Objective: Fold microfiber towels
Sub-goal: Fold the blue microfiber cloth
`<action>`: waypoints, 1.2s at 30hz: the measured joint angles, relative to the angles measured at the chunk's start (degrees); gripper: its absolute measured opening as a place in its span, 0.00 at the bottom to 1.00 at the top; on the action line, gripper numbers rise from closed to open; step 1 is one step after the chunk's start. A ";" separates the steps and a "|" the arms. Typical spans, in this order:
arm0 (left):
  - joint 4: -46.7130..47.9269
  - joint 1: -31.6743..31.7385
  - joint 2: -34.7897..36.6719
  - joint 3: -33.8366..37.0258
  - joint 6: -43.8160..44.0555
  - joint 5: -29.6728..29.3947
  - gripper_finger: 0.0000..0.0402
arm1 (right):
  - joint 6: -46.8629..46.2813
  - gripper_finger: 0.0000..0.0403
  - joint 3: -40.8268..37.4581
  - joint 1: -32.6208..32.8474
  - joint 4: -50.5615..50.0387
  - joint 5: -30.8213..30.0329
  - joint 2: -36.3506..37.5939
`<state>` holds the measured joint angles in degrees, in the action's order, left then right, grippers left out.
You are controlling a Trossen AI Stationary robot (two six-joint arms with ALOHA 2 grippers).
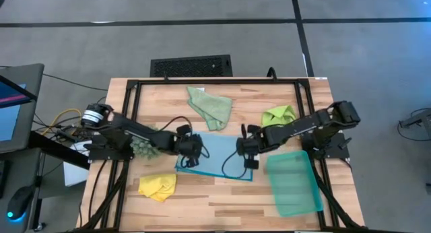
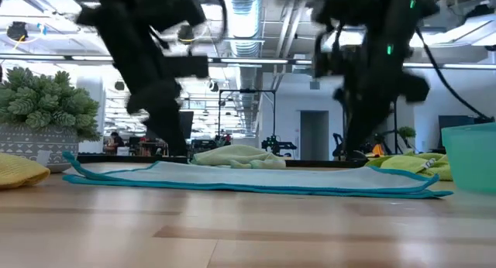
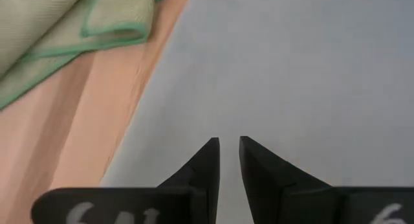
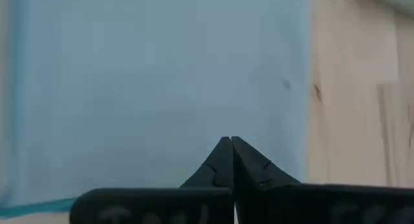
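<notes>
Both grippers (left (image 1: 192, 147), right (image 1: 244, 147)) move above the light blue towel (image 1: 217, 154).

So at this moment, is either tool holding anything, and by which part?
Both are just above the light blue towel, the left tool at its left side, the right tool at its right side. No cloth is actually pinched.

I work in an open-plan lab or office: exposed ceiling ducts (image 2: 256, 12) and strip lights run overhead, desks and equipment fill the background, and my wooden table (image 1: 222, 199) stands on grey floor.
</notes>
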<state>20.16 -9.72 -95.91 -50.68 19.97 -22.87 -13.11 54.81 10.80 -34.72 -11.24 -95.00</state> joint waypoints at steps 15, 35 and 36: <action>-1.87 1.48 -0.32 -1.13 0.09 -0.60 0.13 | 4.16 0.04 -5.95 -11.56 0.00 -0.37 0.00; -9.81 8.87 -2.41 3.99 -3.14 -5.41 0.13 | 11.58 0.03 -5.36 -9.78 1.36 0.18 6.63; -9.47 9.26 -2.60 4.00 -3.19 -4.58 0.13 | 11.61 0.03 -5.39 -9.17 1.10 2.38 7.21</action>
<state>10.69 -0.46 -98.51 -46.68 16.78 -27.44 -1.50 49.42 1.63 -33.62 -8.86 -87.79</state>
